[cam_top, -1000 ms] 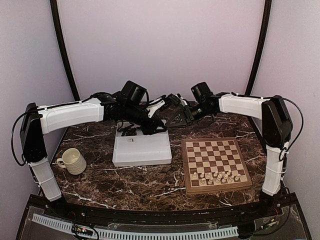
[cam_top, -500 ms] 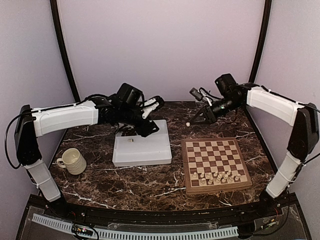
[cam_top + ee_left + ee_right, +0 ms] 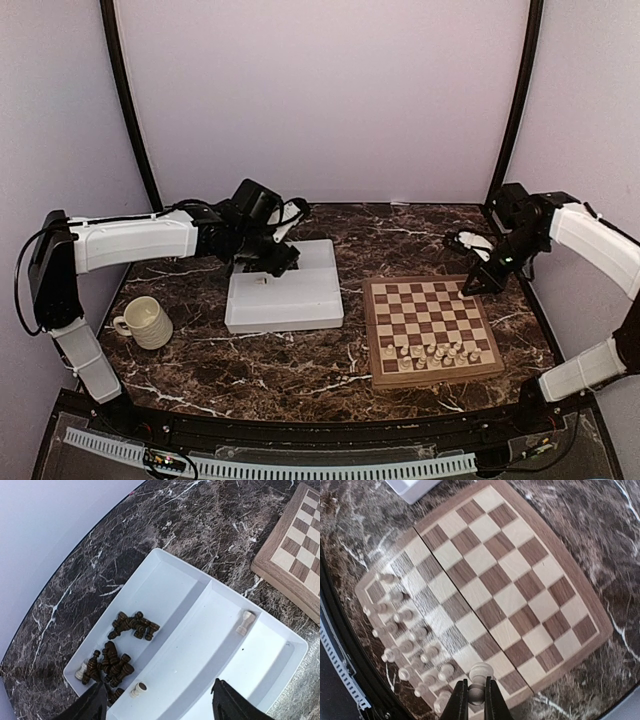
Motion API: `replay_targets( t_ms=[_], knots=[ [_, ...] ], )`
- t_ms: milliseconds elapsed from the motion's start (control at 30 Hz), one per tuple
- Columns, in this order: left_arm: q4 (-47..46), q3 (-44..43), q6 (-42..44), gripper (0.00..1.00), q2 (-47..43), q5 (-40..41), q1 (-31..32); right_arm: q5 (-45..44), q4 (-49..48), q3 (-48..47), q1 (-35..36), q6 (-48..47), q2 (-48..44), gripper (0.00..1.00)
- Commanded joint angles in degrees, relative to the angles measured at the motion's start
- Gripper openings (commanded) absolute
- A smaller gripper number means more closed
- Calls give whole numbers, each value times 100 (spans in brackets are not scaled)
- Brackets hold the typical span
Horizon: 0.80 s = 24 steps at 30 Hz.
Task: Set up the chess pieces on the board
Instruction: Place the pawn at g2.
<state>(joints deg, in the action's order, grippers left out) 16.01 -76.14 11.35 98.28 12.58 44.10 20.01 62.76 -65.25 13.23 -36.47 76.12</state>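
Observation:
The board lies at the right with several cream pieces on its two near rows. My right gripper hovers over its far right corner, shut on a cream piece. In the right wrist view my gripper holds that piece above the board, near the standing cream pieces. My left gripper is open and empty over the back of the white tray. In the left wrist view my gripper hangs above the tray, which holds several dark pieces and three cream ones.
A cream ribbed mug stands at the near left of the marble table. The white divided tray sits left of the board with a narrow gap between them. Dark curved frame posts rise at both back corners.
My right arm has swung from the back middle of the table out to the right, over the board's far right corner, carrying the cream piece. My left gripper has drawn back slightly left over the tray.

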Motion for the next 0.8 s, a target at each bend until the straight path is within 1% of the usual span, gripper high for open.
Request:
replay_targets(
  t_ms=[0, 133, 267, 367, 633, 767],
  knots=[
    [1, 173, -332, 75, -435, 287, -40, -743, 469, 561, -329, -631, -506, 5],
    [62, 188, -375, 75, -572, 408, -25, -918, 417, 1092, -352, -865, -858, 5],
    [38, 214, -386, 75, -632, 427, -2, -843, 357, 1527, -348, -1179, -1028, 6],
    [52, 209, -388, 75, -622, 422, 43, -727, 137, 1800, -352, -1200, -1093, 7],
    [108, 178, -395, 75, -580, 487, 87, -429, -263, 1920, -320, -1035, -809, 9],
    [119, 178, -366, 75, -578, 551, 90, -447, -373, 1935, -225, -957, -719, 9]
  ],
)
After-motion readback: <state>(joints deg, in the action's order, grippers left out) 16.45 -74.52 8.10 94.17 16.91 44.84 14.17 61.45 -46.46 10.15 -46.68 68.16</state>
